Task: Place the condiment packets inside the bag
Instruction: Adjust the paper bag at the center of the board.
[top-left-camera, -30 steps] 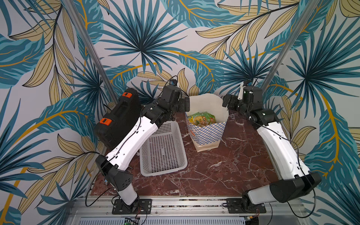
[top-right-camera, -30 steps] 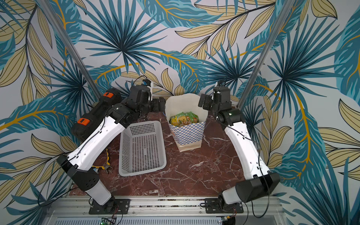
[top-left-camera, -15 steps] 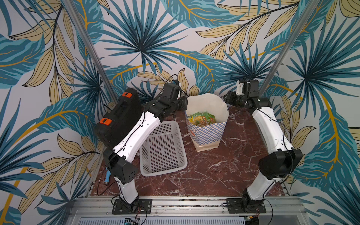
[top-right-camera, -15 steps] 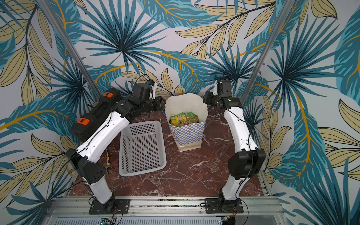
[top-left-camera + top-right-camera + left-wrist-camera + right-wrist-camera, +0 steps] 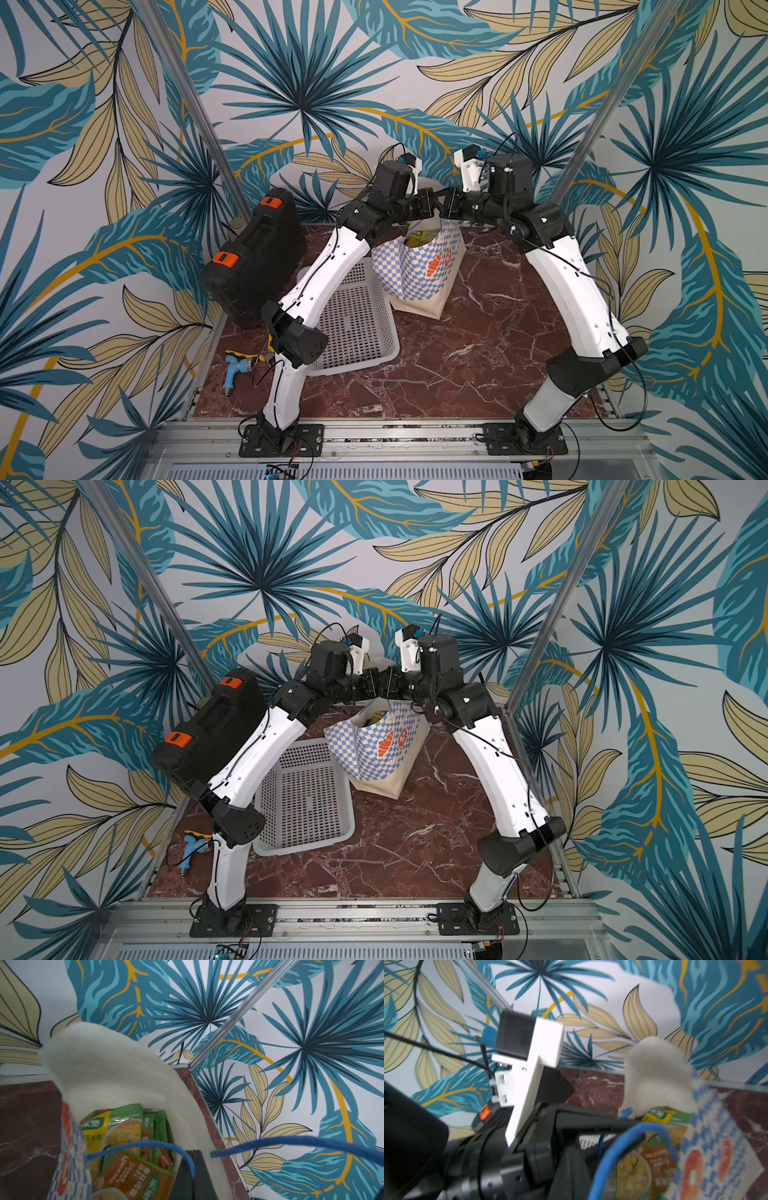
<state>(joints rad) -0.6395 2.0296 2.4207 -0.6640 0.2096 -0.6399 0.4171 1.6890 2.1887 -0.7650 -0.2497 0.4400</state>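
**Both arms arched together over the bag**

My left arm bent up and inward, its left gripper [image 5: 432,204] clamped on a blue cord handle [image 5: 145,1144]. Beneath was the tilted bag [image 5: 419,270], condiment packets [image 5: 116,1126] inside. The right gripper [image 5: 448,204] was closed, its hold blurred.

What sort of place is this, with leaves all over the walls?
Probably a staged test booth: robot arms bolted to a metal rail, a marble-look tabletop boxed in by printed leaf panels, and props like a white basket and checkered bag.

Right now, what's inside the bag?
Condiment packets stand packed inside the bag: green, yellow and orange pouches show at its mouth. The bag's bottom and anything beneath them is covered.
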